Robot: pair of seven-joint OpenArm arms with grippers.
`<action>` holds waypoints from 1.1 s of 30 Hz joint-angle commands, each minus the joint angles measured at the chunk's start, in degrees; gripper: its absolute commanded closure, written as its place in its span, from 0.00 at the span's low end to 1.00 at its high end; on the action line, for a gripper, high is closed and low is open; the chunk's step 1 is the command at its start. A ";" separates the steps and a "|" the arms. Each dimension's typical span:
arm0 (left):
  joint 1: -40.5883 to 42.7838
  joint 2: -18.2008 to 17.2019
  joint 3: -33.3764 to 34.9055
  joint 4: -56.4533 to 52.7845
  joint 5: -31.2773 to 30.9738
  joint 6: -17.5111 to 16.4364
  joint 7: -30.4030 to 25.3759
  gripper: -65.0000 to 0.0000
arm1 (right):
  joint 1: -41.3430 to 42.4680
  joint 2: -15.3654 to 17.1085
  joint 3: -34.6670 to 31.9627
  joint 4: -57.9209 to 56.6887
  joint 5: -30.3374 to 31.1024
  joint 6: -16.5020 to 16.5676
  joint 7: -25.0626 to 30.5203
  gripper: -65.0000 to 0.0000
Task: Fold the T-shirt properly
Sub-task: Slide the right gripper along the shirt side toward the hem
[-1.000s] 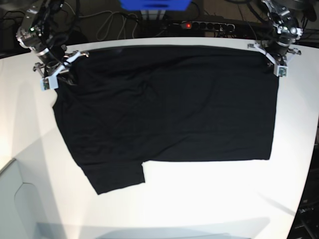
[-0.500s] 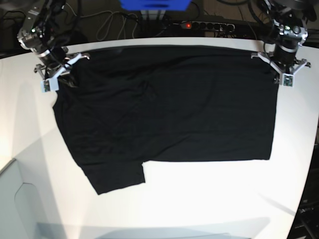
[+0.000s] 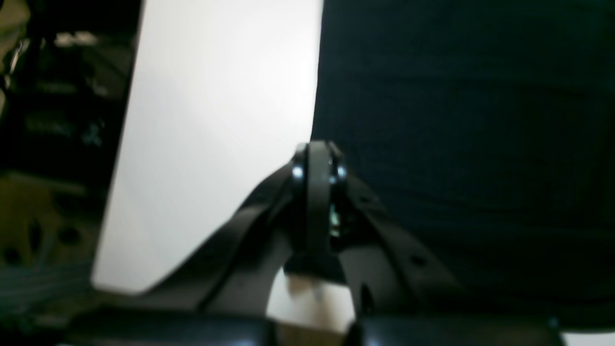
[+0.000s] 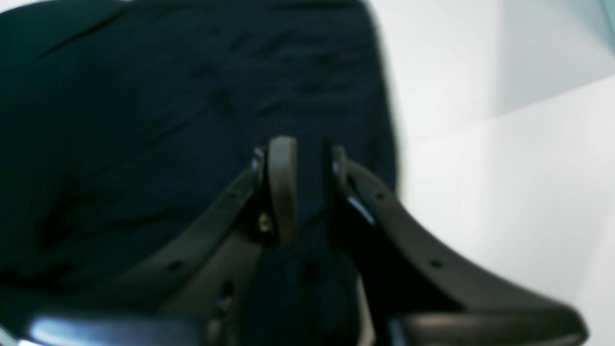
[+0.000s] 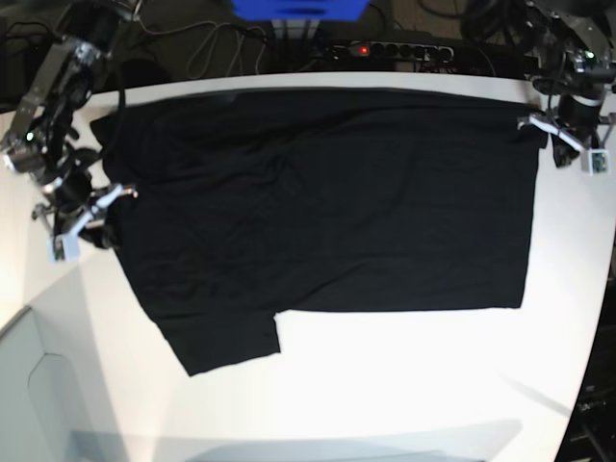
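Shirt partly folded, both arms at its side edges

The T-shirt (image 5: 327, 202) lies partly folded on the counter (image 5: 404, 385). At its left edge the right gripper (image 4: 300, 158) stands slightly parted over cloth, gripping nothing certain; it may snag one layer. At its right edge the left gripper (image 3: 317, 161) is closed, empty.

Both wrist views are blurred, so the T-shirt (image 5: 327, 202) shows no weave or seams there, the clutter at nine o'clock beyond the table (image 3: 216, 96) is unreadable, and whether cloth sits between the right gripper (image 4: 300, 158) fingers stays unclear.
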 commanded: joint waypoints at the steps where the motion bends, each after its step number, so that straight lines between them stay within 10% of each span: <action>1: -0.33 0.09 -1.65 0.89 -0.51 0.21 -0.51 1.00 | 2.97 1.39 0.11 -1.34 1.00 -0.63 0.06 0.80; 11: -1.47 5.98 -5.78 0.98 -0.42 0.21 2.92 0.70 | 22.75 10.00 -12.91 -34.21 1.00 -0.36 2.52 0.70; 23: -0.33 6.95 -6.22 0.89 -0.33 0.21 2.83 0.69 | 38.04 13.25 -22.84 -68.24 1.09 -0.36 23.53 0.70; 33: -0.42 6.68 -6.22 0.89 -0.33 0.21 2.83 0.69 | 38.57 13.43 -22.93 -73.51 1.00 -0.54 27.48 0.60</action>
